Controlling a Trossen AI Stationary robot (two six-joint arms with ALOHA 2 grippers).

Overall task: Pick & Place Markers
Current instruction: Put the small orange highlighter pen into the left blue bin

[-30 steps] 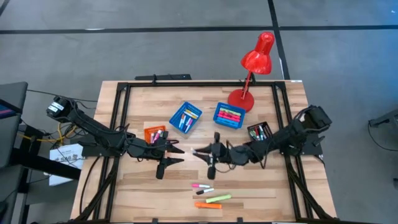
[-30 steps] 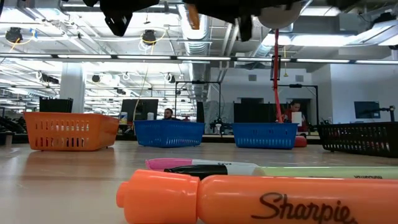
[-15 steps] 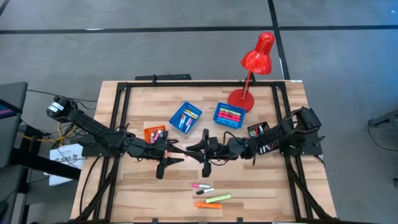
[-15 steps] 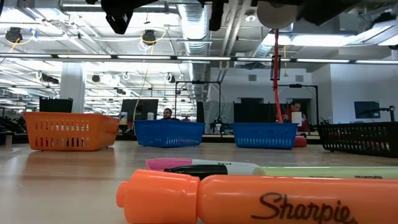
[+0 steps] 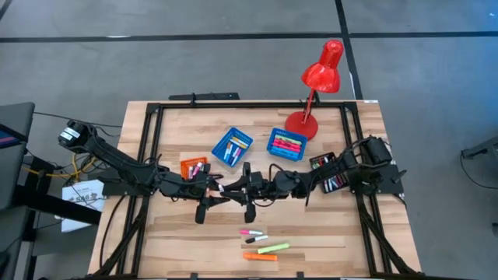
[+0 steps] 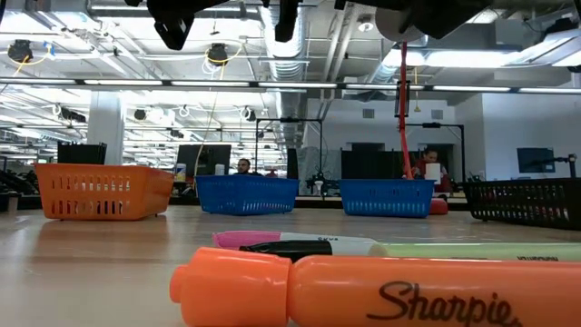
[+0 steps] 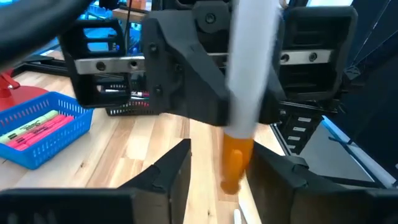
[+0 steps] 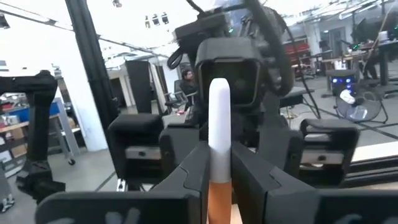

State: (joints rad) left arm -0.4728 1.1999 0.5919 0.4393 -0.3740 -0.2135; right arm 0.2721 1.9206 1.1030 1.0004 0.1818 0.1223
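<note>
Right wrist view: my right gripper (image 8: 219, 163) clamps an orange-and-white marker (image 8: 219, 124), long axis upright in front of the left gripper (image 5: 219, 189). Left wrist view: left jaws part open, marker tip just short of the gap btwn them, mid-table. Smooth plastic cylinder. Four more markers (image 5: 261, 244) near front edge.
</note>
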